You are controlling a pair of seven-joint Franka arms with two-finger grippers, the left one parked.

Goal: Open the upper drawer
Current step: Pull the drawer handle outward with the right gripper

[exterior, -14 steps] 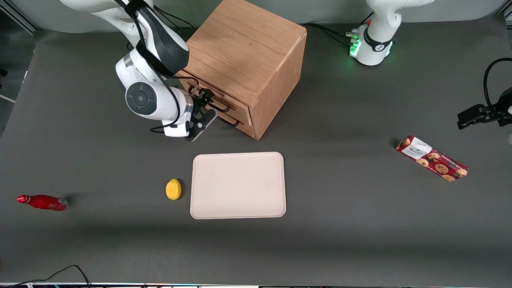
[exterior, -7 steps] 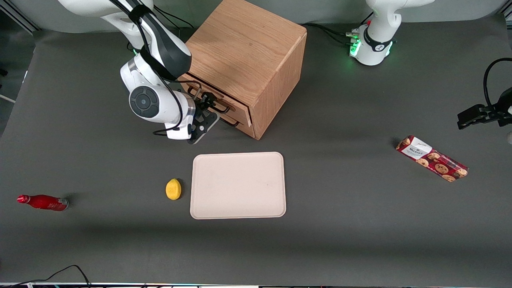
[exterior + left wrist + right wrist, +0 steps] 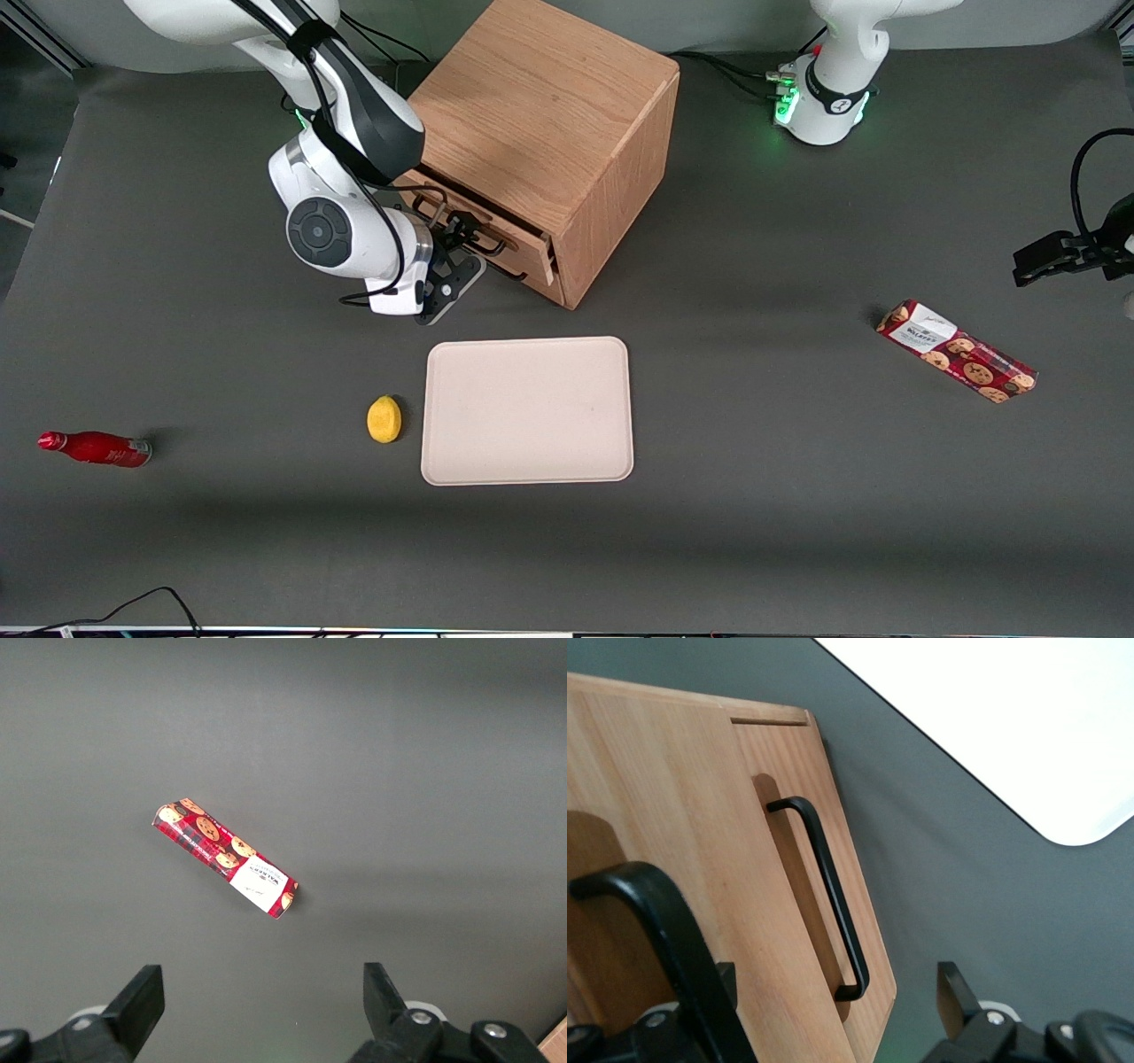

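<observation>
The light oak cabinet (image 3: 540, 106) stands at the back of the table. Its upper drawer (image 3: 496, 232) sits slightly out, with a thin dark gap under the cabinet top. My right gripper (image 3: 454, 237) is in front of this drawer, at its dark bar handle (image 3: 483, 239). In the right wrist view the upper drawer's handle (image 3: 651, 921) runs close against one finger (image 3: 722, 988). The gripper (image 3: 834, 983) is open, its fingers wide apart. The bottom drawer's handle (image 3: 824, 895) shows untouched between the fingers, farther from the camera.
A beige tray (image 3: 528, 409) lies nearer the front camera than the cabinet, with a lemon (image 3: 384, 418) beside it. A red bottle (image 3: 93, 447) lies toward the working arm's end. A cookie packet (image 3: 957, 351) (image 3: 226, 858) lies toward the parked arm's end.
The arm's wrist has moved down a little. The dark gap above the upper drawer front has grown slightly.
</observation>
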